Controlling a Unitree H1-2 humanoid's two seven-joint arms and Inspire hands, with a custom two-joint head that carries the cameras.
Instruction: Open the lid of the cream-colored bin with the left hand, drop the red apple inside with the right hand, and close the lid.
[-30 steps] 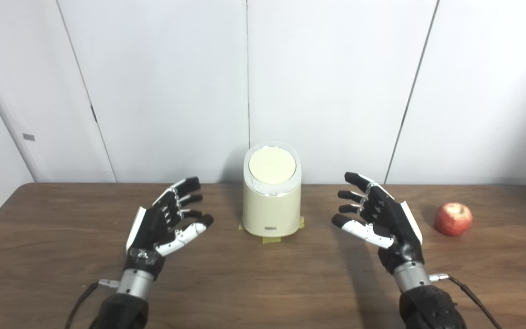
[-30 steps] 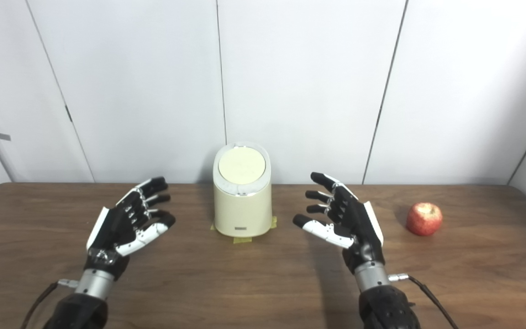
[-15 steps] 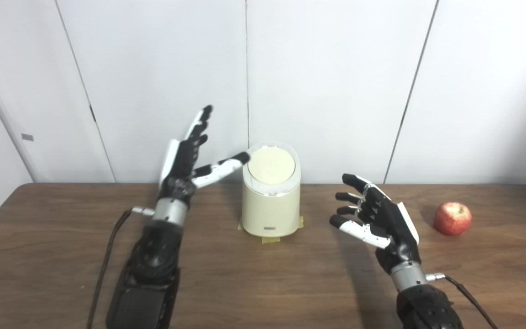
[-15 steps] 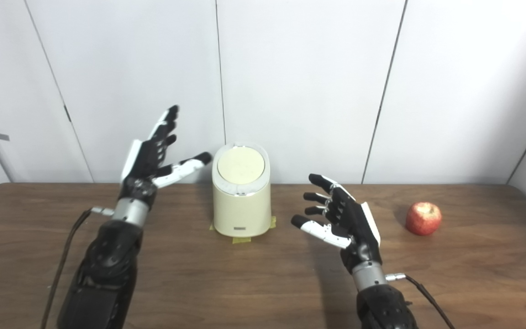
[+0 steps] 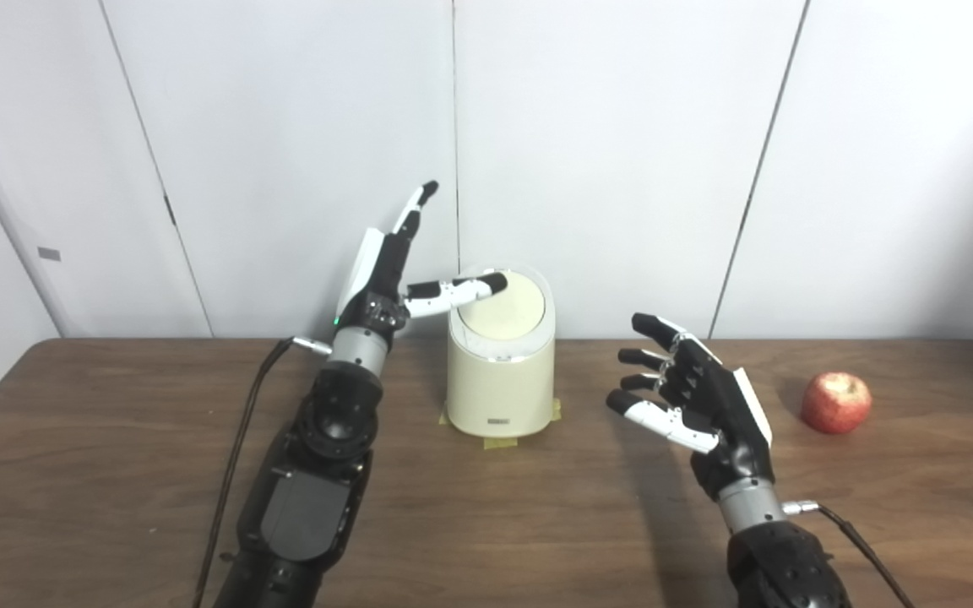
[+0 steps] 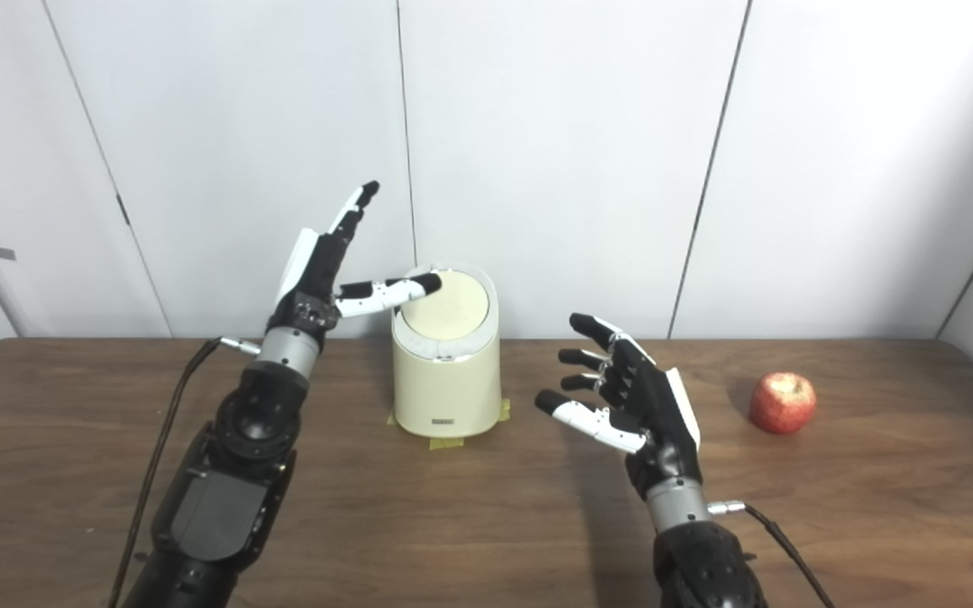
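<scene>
The cream-colored bin [image 5: 501,371] stands at the table's back middle, its round lid [image 5: 510,308] down. My left hand [image 5: 392,270] is raised beside the bin's upper left, open, fingers pointing up and the thumb reaching over the lid's left edge; whether it touches the lid I cannot tell. The red apple [image 5: 836,404] lies on the table at the far right. My right hand [image 5: 698,397] hovers open between bin and apple, palm facing left, holding nothing.
The brown wooden table [image 5: 115,473] runs up to a white panelled wall [image 5: 622,152] right behind the bin. Yellow tape [image 5: 499,441] marks the bin's base. Cables trail from both wrists over the tabletop.
My left arm has risen from the table and swung right toward the bin, the thumb now over the lid's edge. The right hand has barely shifted. Bin and apple are unmoved.
</scene>
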